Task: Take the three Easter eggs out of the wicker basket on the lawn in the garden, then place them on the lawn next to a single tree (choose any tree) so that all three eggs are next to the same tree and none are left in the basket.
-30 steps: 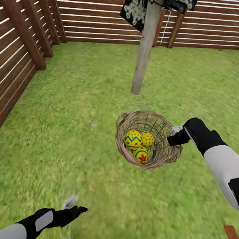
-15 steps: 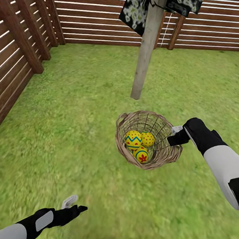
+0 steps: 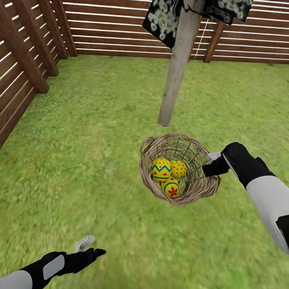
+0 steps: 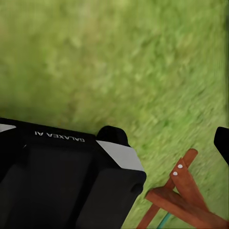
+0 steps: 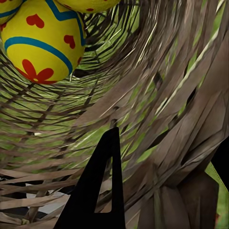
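The wide bright green lawn point(image 3: 84, 164) covers most of the head view, edged at the top and left of the frame by a brown slatted wooden fence point(image 3: 109, 19). A straight, pale grey-brown tree trunk point(image 3: 177, 72) with dark, pale-speckled foliage comes down from the top centre and meets the grass just above the middle.

Directly below its base sits the round, loosely woven tan wicker basket point(image 3: 180, 168), tilted, its right rim clamped in the right gripper point(image 3: 213, 163); the right wrist view shows a dark finger point(image 5: 98, 191) against the weave. Whether the basket rests on the grass or is lifted I cannot tell.

All 3 yellow Easter eggs point(image 3: 168, 176) with blue zigzag bands and red spots lie touching inside it, so 0 have been set down yet.

At the lower left the left gripper point(image 3: 88, 248) hangs above bare grass with its fingers apart, holding nothing.

The basket looks light and springy, so a rim hold should carry it but may flex. The eggs look smooth, hard and round, liable to roll or slip; each is best pinched across its widest middle, from above.
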You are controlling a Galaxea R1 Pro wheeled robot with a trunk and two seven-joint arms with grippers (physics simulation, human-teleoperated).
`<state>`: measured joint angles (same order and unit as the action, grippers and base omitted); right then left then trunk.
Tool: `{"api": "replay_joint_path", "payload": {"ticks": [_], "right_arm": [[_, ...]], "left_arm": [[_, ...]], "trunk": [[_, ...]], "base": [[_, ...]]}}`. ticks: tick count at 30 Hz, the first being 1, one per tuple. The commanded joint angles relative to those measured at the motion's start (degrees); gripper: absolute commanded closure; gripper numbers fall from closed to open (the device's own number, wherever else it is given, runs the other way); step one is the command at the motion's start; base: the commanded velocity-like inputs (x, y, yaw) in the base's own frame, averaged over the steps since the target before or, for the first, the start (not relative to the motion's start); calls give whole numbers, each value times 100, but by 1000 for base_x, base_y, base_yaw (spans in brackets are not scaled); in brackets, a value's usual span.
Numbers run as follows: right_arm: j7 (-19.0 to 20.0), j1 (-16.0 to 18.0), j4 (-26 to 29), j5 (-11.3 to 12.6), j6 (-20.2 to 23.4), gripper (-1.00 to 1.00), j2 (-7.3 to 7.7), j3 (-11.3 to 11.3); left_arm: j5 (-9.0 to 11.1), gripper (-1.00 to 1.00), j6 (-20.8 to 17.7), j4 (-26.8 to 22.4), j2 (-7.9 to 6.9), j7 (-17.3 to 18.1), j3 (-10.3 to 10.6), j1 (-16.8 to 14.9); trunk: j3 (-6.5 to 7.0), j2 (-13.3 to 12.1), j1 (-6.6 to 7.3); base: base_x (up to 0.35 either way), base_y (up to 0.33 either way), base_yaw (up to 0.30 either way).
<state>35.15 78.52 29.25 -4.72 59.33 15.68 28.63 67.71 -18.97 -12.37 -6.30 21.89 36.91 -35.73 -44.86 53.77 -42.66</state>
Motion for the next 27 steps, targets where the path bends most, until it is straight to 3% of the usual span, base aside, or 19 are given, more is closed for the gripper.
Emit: {"api": "replay_joint_path", "payload": {"ticks": [1, 27], "right_arm": [[54, 5, 10, 6, 17, 100, 6, 26], [52, 6, 10, -2, 17, 100, 6, 46]], "left_arm": [[41, -100, -28, -3, -3, 8, 19, -4], [41, -100, -28, -3, -3, 8, 24, -4]], "trunk": [[-4, 3, -4], [-4, 3, -4]], "base": [[339, 0, 0], [339, 0, 0]]}}
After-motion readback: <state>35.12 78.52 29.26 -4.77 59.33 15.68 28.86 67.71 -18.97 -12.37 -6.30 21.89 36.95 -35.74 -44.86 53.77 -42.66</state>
